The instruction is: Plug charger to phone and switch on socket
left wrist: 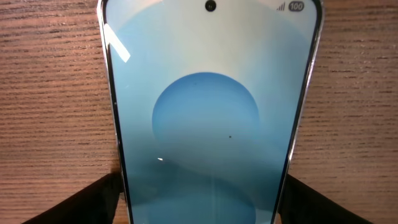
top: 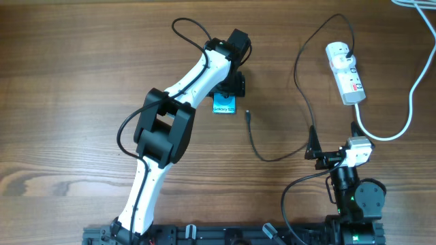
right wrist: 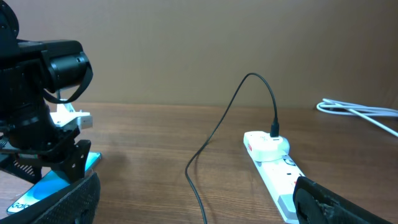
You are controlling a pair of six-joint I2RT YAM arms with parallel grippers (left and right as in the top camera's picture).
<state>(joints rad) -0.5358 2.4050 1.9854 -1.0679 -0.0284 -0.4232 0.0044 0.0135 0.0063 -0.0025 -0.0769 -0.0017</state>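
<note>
Two grippers show here. On the left, the left gripper [left wrist: 202,196] has a finger on each side of the phone [top: 224,105], which lies flat on the table [top: 68,68]. I cannot tell if it squeezes. Just right of the phone lies the connector tip [top: 247,115] of the charger [top: 272,159], not plugged in. The cable looks light and floppy, so I think it is best to grab the hard little tip. The right gripper [top: 315,148] is wide open and holds nothing. Far right lies the socket [top: 346,82], with the white charger plug [right wrist: 274,132] in it.
</note>
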